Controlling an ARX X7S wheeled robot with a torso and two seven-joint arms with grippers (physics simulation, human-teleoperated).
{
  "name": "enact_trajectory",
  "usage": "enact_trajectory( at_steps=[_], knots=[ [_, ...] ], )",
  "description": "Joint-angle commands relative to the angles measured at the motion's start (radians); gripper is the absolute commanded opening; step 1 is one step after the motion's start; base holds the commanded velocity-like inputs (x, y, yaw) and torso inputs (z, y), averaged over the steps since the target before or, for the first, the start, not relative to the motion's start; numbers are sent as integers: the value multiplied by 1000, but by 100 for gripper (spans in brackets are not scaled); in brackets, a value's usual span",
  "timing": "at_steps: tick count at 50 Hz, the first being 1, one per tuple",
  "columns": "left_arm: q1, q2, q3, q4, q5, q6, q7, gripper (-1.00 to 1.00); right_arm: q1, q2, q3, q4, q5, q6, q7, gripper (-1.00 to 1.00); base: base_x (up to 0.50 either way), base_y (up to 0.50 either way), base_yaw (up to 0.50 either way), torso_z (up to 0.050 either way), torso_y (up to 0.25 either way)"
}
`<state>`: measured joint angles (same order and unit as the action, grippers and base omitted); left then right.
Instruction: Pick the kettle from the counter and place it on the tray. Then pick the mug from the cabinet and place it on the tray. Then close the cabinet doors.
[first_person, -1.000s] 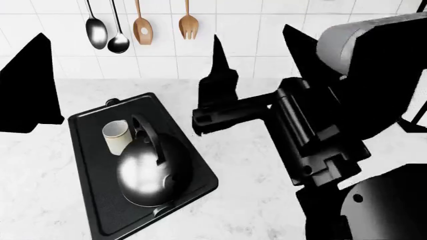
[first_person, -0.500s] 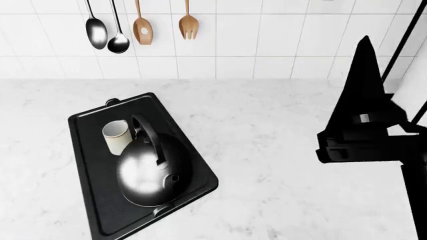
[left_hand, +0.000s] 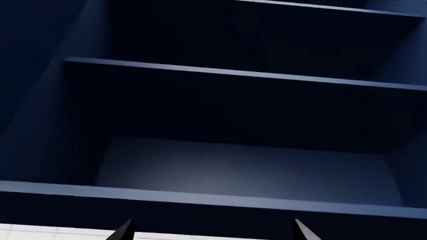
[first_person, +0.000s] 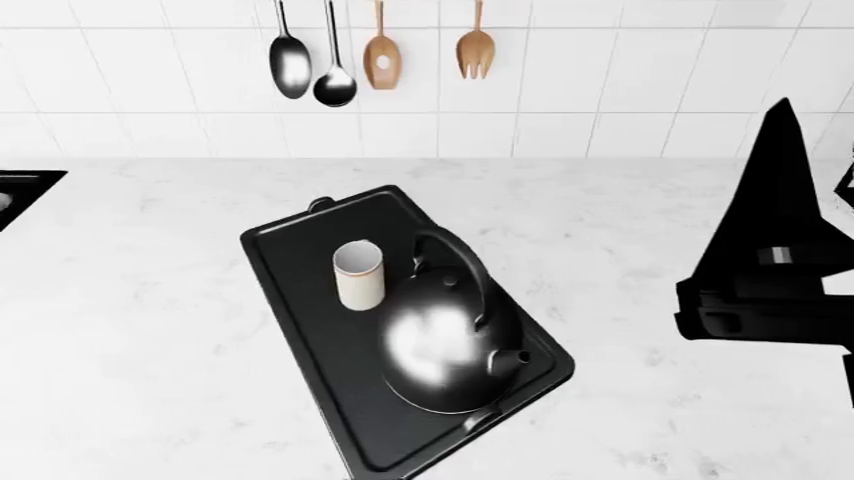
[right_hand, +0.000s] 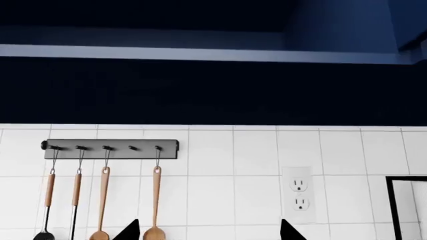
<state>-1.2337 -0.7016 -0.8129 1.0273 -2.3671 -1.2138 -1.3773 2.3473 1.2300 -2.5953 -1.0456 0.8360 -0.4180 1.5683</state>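
Note:
On the white counter (first_person: 160, 330) lies the black tray (first_person: 300, 290). The cream mug (first_person: 358, 275) stands upright on it, and the dark chrome kettle (first_person: 447, 345) sits right beside it on the same tray. In the head view my right arm (first_person: 767, 270) is a black shape at the right edge, clear of the tray. The right gripper (right_hand: 210, 231) is open and empty, facing the tiled wall under the cabinet (right_hand: 200, 85). My left gripper (left_hand: 211, 232) is open and empty too, pointing into the dark blue cabinet shelves (left_hand: 233, 75). An open cabinet door shows at the edge of the right wrist view.
Spoons and wooden utensils (first_person: 380, 50) hang on the wall behind the tray, from a rack (right_hand: 110, 148). A wall outlet (right_hand: 297, 192) sits to the rack's right. The corner of the black sink (first_person: 20, 190) shows at the far left.
The head view has turned left, so tray, kettle and mug sit further right in it and the sink corner appears. The right arm has swung from the view's middle to its right edge.

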Motion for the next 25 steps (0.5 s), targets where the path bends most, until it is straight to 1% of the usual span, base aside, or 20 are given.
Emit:
enact_trajectory(
  at_steps=[1, 25],
  knots=[
    [2, 27, -36, -3, -29, -42, -15, 100, 8, 10, -22, -2, -8, -5, 2, 100, 0, 500, 0, 0, 0],
    [-1, 47, -35, -14, -27, -60, -17, 100, 8, -1, 3, -2, 25, 11, 2, 100, 0, 500, 0, 0, 0]
  ],
)
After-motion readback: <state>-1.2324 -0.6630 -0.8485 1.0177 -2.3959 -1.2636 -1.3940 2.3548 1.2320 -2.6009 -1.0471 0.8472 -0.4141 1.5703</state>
